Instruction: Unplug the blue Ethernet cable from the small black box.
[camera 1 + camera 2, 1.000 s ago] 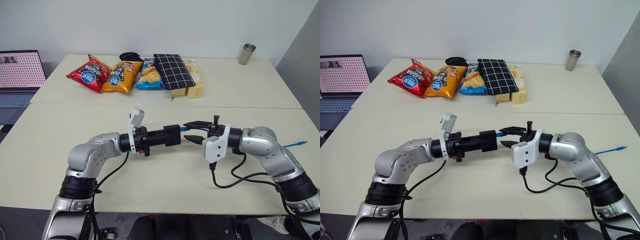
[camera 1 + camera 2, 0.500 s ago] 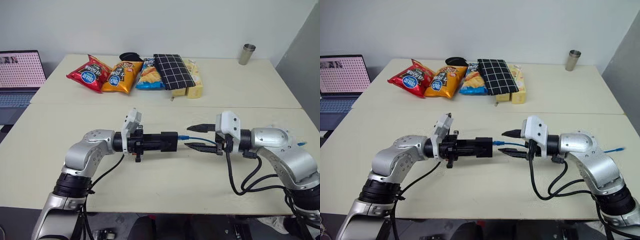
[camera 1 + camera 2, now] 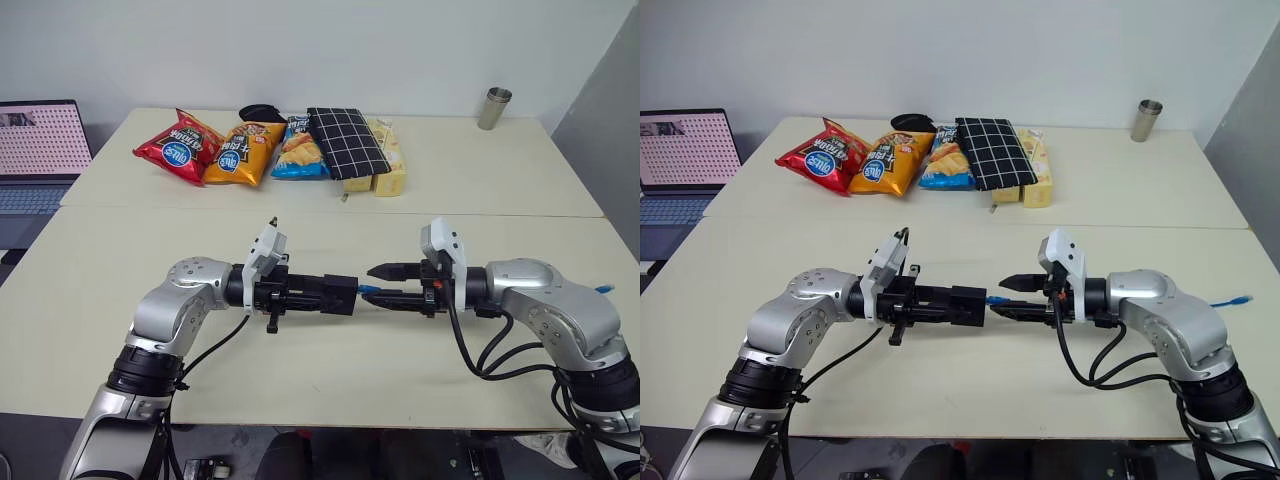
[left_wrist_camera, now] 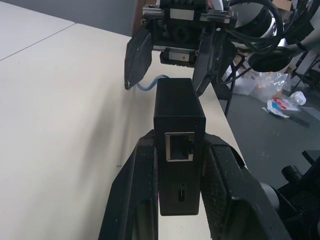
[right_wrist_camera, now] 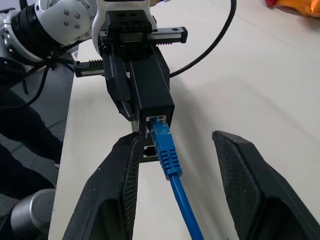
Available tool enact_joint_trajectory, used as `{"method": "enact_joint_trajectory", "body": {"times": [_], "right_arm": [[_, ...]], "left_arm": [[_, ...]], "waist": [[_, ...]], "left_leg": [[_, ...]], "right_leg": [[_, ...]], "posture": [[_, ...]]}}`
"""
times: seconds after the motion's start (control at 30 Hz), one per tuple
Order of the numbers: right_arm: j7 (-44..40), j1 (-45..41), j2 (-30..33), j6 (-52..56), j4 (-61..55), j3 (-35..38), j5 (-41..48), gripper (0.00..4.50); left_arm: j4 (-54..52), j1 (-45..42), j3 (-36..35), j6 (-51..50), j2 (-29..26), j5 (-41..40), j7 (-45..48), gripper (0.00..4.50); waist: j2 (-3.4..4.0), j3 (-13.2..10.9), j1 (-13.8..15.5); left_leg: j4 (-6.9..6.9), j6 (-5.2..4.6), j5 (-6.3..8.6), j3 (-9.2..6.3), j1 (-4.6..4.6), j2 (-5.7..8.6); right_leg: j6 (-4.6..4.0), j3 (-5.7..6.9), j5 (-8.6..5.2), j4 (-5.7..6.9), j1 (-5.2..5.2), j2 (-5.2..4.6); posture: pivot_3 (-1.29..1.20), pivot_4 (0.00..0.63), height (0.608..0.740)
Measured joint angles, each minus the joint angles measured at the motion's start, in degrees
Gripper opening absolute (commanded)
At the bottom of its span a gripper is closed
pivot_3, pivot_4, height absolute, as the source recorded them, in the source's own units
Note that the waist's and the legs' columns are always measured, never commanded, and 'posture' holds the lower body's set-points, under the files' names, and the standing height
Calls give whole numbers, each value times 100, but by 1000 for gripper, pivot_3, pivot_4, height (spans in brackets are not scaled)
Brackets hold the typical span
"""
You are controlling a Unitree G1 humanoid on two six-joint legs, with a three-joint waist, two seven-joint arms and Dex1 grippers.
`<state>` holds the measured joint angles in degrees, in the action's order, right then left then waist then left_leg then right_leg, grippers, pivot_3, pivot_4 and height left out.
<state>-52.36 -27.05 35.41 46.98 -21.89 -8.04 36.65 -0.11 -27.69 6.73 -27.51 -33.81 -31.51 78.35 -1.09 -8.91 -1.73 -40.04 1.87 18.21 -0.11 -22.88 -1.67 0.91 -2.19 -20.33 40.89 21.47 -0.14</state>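
The left gripper (image 4: pixel 181 200) is clenched on the small black box (image 4: pixel 178 127), its two fingers pressed against the box's opposite sides, holding it above the table (image 3: pixel 330 370). An empty socket on the box's near end faces back between those fingers. The blue Ethernet cable (image 5: pixel 172 175) is plugged into the box's far end, the plug seated in a port there. The right gripper (image 5: pixel 172 165) faces the box from the other side with its jaws released and apart; the plug and the first stretch of cable lie between the two fingers (image 5: pixel 115 185) without touching either. One fingertip comes just beside the box's end. The cable's other end (image 3: pixel 1238 298) lies near the table's right edge.
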Motion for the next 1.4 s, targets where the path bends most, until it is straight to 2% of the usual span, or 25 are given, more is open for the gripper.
{"method": "enact_joint_trajectory", "body": {"times": [0.23,0.27,0.3,0.57,1.2,1.4], "right_arm": [[17,-11,-37,95,0,0,44,2392],[19,-18,-46,103,0,-1,45,2009],[19,-24,-48,107,0,-2,44,1924],[-102,-50,48,53,-24,-124,-14,60],[-390,-41,254,-14,-20,-216,-57,41],[-487,204,674,-20,212,-160,-178,36]], "left_arm": [[0,49,0,41,0,1,-5,768],[0,59,0,43,0,1,-5,768],[0,65,0,44,0,1,-6,768],[3,108,-2,44,19,26,-45,768],[-123,158,117,180,-20,138,61,768],[-148,272,28,347,-132,209,104,768]], "waist": [[0,0,0],[0,0,0],[0,0,0],[0,0,0],[0,0,1],[-1,-1,5]], "left_leg": [[1,0,0,0,0,0],[1,0,0,0,0,0],[1,0,0,0,0,0],[1,0,0,-1,0,0],[2,-1,1,-1,0,0],[2,-16,9,0,-1,1]], "right_leg": [[0,0,0,-1,0,0],[0,0,0,0,0,0],[0,0,0,0,0,0],[0,1,0,-1,0,0],[0,1,0,-2,0,0],[0,-1,0,-4,0,0]], "posture": [[0,150,740],[0,150,740],[0,150,740],[0,150,740],[0,150,740],[0,150,740]]}}
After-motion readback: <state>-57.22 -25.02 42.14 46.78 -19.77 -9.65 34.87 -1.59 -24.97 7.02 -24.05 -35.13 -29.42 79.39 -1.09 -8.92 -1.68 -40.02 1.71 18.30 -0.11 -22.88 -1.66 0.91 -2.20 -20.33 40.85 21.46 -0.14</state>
